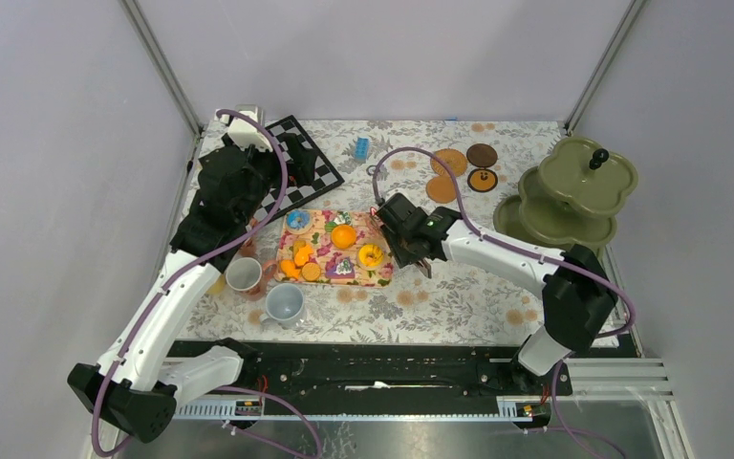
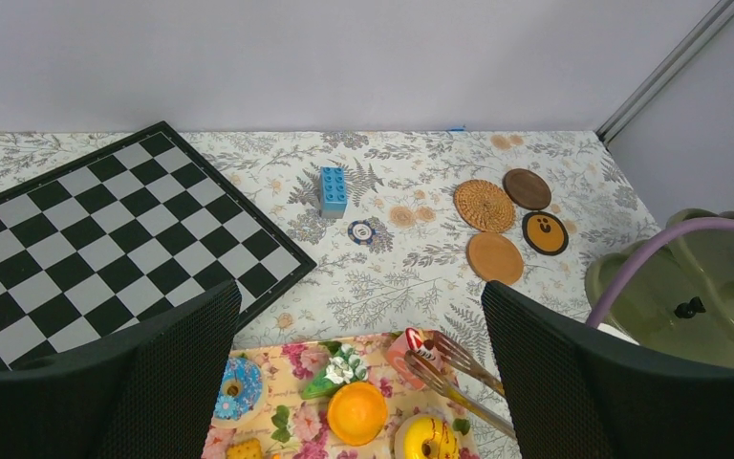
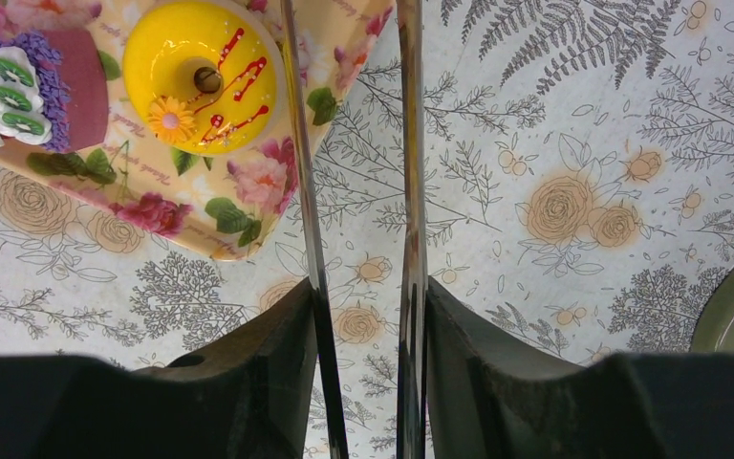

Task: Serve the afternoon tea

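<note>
Toy pastries lie on the floral mat (image 1: 330, 273): an orange tart (image 1: 343, 236), a yellow donut (image 1: 371, 255) and a blue donut (image 1: 297, 219). My right gripper (image 3: 365, 316) is closing on the metal tongs (image 3: 409, 191), a finger on each arm. The tong tips (image 2: 459, 378) straddle a pink roll slice (image 2: 404, 349) at the mat's far right corner. My left gripper (image 2: 361, 316) hangs open with nothing in it, above the mat's far edge. A cream mug (image 1: 244, 275) and a grey-blue mug (image 1: 285, 304) stand left of the mat. Round coasters (image 1: 449, 161) lie at the back.
An olive tiered stand (image 1: 573, 186) stands at the right edge. A chessboard (image 1: 296, 167) lies at the back left under my left arm, with a blue brick (image 1: 361, 146) beside it. A purple kiwi-topped cake (image 3: 57, 76) sits next to the yellow donut (image 3: 199, 76).
</note>
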Motion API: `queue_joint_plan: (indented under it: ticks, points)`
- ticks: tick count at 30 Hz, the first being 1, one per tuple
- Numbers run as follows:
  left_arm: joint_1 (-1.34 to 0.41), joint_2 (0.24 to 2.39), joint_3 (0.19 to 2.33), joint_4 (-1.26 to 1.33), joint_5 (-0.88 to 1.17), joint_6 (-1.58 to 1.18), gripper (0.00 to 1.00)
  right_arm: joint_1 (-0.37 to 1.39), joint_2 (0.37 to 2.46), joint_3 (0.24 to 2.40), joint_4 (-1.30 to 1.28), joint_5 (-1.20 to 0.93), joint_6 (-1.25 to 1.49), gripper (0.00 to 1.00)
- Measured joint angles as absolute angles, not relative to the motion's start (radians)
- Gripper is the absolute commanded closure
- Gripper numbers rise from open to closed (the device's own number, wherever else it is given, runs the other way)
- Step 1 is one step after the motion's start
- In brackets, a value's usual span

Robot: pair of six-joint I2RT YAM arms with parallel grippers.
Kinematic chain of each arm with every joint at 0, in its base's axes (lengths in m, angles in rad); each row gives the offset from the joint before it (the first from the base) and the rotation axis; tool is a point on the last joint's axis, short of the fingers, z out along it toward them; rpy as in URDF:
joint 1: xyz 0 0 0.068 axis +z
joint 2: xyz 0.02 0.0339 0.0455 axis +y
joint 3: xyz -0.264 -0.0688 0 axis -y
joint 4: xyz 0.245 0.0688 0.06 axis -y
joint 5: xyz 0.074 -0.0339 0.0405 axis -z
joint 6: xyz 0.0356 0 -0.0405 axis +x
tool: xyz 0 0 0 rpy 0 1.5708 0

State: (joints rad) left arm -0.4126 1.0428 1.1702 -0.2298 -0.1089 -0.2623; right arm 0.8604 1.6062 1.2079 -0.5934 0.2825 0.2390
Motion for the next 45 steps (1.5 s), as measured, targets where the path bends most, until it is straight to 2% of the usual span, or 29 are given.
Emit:
queue_joint_plan:
  ticks: [4,17,27,33,45]
  points:
    - [-0.413,1.043,1.169,-0.230,-0.109,-0.262,0.01,0.869,1.631,1.218,-0.593,0.291,0.235,0.55]
    - [-0.413,1.043,1.168,-0.230,-0.108,-0.263,0.01,0.879,1.640,1.225,-0.593,0.310,0.255,0.67]
    - [-0.414,1.042,1.168,-0.230,-0.100,-0.268,0.01,0.879,1.425,1.158,-0.629,0.393,0.324,0.69]
    - [-0.419,1.042,1.168,-0.230,-0.094,-0.273,0.01,0.875,1.321,1.086,-0.709,0.517,0.414,0.69]
    - [-0.525,1.036,1.162,-0.224,-0.106,-0.277,0.01,0.670,1.297,1.006,-0.804,0.569,0.577,0.70]
